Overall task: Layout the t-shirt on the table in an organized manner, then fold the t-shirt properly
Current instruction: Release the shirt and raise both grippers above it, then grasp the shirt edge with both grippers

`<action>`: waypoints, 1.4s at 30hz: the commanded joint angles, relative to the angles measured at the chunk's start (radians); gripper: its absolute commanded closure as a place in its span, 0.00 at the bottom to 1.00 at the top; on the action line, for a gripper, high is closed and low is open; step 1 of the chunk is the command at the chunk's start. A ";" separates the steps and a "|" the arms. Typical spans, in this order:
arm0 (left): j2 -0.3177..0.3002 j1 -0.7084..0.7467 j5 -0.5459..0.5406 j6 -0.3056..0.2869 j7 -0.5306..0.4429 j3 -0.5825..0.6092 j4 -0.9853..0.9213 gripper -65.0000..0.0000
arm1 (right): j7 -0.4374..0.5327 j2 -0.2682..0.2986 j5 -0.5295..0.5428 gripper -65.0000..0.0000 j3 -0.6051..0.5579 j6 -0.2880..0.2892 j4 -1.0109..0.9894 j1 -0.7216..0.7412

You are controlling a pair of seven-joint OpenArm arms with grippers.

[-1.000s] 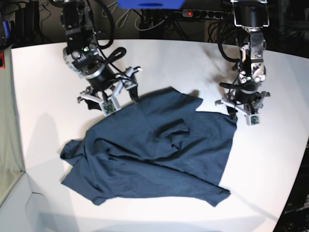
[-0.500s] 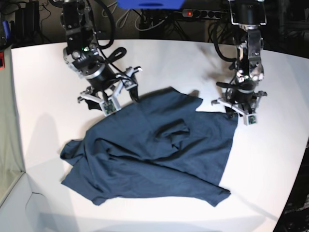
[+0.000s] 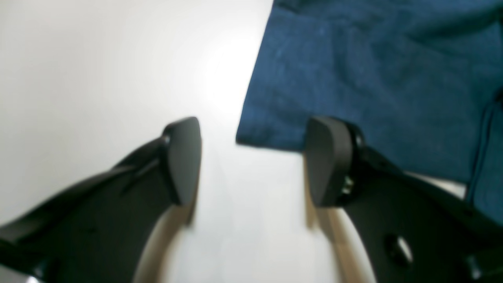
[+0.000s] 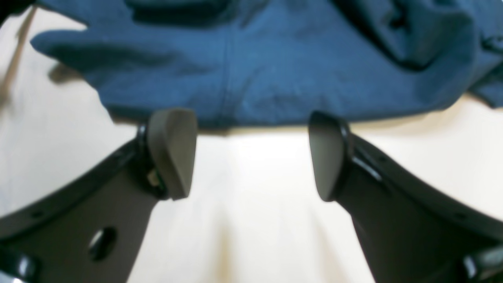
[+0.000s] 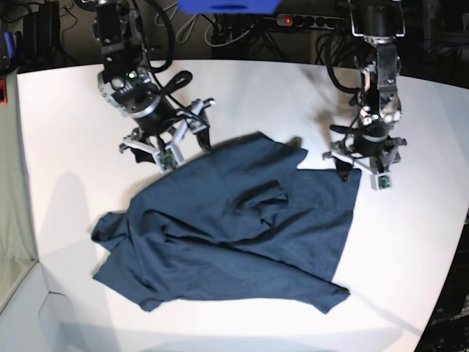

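Note:
The t-shirt is dark navy and lies crumpled, with folds across its middle, on the white table. My left gripper stands open at the shirt's far right corner. In the left wrist view that corner of the t-shirt lies just beyond the open left gripper, with only bare table between the fingers. My right gripper is open at the shirt's far left edge. In the right wrist view the t-shirt has its edge just past the fingertips of the right gripper, which holds nothing.
Cables and a power strip run along the back beyond the table. The table's curved edge drops off at the right. A grey surface borders the left side.
My left gripper has drawn slightly back and to the left at the shirt's corner, its jaws now wider apart. The right arm has barely moved. The shirt lies as before.

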 commanded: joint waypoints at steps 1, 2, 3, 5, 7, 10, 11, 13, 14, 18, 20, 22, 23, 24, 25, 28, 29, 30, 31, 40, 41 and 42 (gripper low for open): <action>-0.008 -0.023 0.000 -0.002 -0.023 0.002 0.000 0.37 | 0.031 0.002 0.005 0.31 0.001 0.000 0.015 0.010; -0.008 -0.031 0.000 -0.002 -0.023 0.002 -0.016 0.37 | 0.031 0.002 0.005 0.31 0.001 0.000 0.013 0.010; -0.008 -0.035 0.000 -0.002 -0.023 0.002 -0.022 0.37 | 0.031 0.002 0.005 0.31 0.001 0.000 0.013 0.010; -0.008 -0.043 0.000 -0.002 -0.023 0.004 -0.031 0.38 | 0.031 0.002 0.005 0.31 0.001 0.000 0.013 0.010; -0.008 -0.043 0.000 -0.002 -0.023 0.004 -0.031 0.42 | 0.031 0.002 0.005 0.31 0.001 0.000 0.013 0.010; -0.005 -0.043 0.000 -0.002 -0.023 0.004 -0.031 0.65 | 0.033 0.004 0.005 0.31 0.001 0.000 0.015 0.010; 0.004 -0.043 0.000 -0.002 -0.023 0.002 -0.033 0.74 | 0.033 0.004 0.005 0.31 0.001 0.000 0.015 0.010; 0.011 -0.041 0.000 -0.002 -0.023 -0.004 -0.033 0.92 | 0.033 0.001 0.005 0.31 0.001 0.000 0.018 0.010; 0.011 -0.038 0.000 -0.002 -0.021 -0.004 -0.033 1.00 | 0.033 -0.001 0.005 0.31 -0.002 0.000 0.018 0.010; 0.009 -0.032 0.000 -0.002 -0.021 -0.004 -0.033 1.00 | 0.033 -0.003 0.005 0.31 -0.119 0.000 0.013 0.010; 0.003 -0.032 0.000 -0.002 -0.021 -0.004 -0.033 1.00 | 0.033 -0.003 0.005 0.31 -0.183 0.000 0.010 0.013; -0.009 -0.032 0.000 -0.002 -0.021 -0.006 -0.030 1.00 | 0.033 -0.019 0.005 0.31 -0.237 -0.003 -0.004 0.036; -0.023 -0.032 0.000 -0.002 -0.021 -0.006 -0.030 1.00 | 0.033 -0.029 0.005 0.31 -0.254 -0.003 -0.024 0.048; -0.029 -0.032 0.000 -0.002 -0.021 -0.006 -0.030 1.00 | 0.033 -0.038 0.004 0.31 -0.263 -0.005 -0.044 0.057; -0.035 -0.032 0.000 -0.002 -0.021 -0.006 -0.028 1.00 | 0.033 -0.047 0.004 0.31 -0.271 -0.005 -0.070 0.076; -0.057 -0.032 0.000 -0.002 -0.017 -0.006 -0.028 1.00 | 0.034 -0.073 0.004 0.31 -0.277 -0.005 -0.143 0.112; -0.063 -0.032 0.000 -0.002 -0.015 -0.006 -0.028 1.00 | 0.034 -0.082 0.004 0.31 -0.277 -0.005 -0.163 0.123; -0.066 -0.031 0.002 -0.002 -0.015 -0.006 -0.030 1.00 | 0.034 -0.093 0.004 0.31 -0.277 -0.005 -0.185 0.140; -0.069 -0.029 0.002 -0.002 -0.015 -0.006 -0.030 1.00 | 0.034 -0.101 0.004 0.31 -0.277 -0.005 -0.202 0.152; -0.075 -0.014 0.003 -0.002 -0.018 0.002 -0.030 1.00 | 0.056 -0.151 0.005 0.31 -0.283 -0.005 -0.329 0.241; -0.075 -0.014 0.005 -0.002 -0.018 0.002 -0.030 1.00 | 0.074 -0.151 0.005 0.31 -0.294 -0.005 -0.352 0.244; -0.075 -0.014 0.005 -0.002 -0.018 0.002 -0.030 1.00 | 0.096 -0.150 0.005 0.31 -0.304 -0.005 -0.370 0.249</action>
